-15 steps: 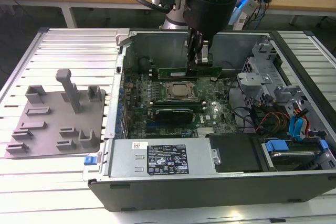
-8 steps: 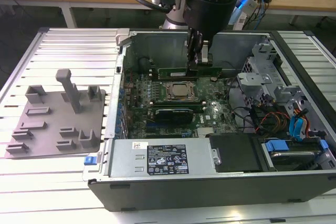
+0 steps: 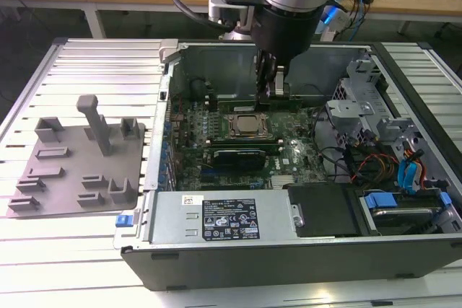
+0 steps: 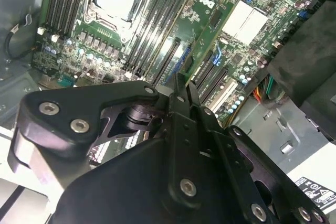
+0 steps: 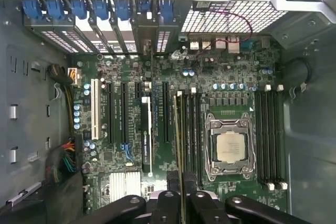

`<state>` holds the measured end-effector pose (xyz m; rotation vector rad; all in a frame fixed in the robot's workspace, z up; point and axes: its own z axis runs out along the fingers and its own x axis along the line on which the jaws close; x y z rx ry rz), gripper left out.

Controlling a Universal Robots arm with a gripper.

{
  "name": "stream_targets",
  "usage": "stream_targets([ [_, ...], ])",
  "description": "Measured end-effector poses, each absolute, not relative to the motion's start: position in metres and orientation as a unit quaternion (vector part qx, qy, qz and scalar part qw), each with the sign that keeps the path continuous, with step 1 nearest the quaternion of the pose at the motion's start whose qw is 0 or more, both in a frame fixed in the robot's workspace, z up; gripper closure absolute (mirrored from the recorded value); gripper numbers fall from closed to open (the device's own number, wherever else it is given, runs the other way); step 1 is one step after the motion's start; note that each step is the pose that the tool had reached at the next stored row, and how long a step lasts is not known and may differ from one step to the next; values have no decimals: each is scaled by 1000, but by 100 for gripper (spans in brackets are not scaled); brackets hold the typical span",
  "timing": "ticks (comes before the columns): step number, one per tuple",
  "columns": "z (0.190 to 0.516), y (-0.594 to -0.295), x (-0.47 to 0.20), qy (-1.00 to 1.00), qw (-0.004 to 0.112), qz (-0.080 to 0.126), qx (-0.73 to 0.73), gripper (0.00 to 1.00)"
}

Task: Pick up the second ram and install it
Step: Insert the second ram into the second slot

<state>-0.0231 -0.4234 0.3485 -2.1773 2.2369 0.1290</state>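
Ribbed metal bench [image 3: 101, 63], open grey computer case [image 3: 289, 254], my fingers [image 5: 175, 184] clamping slim green ram stick [image 5: 180, 140], just beside silver CPU socket [image 5: 229, 148].

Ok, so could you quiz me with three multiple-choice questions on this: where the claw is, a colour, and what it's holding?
1. Where is the gripper?
A. parked on the floor
B. inside the open computer case, above the motherboard
C. over a sink

2. What colour is the holder tray?
A. red
B. yellow
C. grey

3. What is the gripper's state?
A. open and empty
B. shut on the second ram
C. shut on a cable

Answers:
1 B: the exterior view shows it hanging inside the case, by the processor socket.
2 C: the tray lies grey at the exterior view's left.
3 B: in the first wrist view, the thin stick is clamped edge-on in it.
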Motion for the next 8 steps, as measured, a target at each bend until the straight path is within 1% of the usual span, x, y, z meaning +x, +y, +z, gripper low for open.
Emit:
stream_targets([
  [8, 341, -423, -23, 716, 9, 41, -697, 89],
])
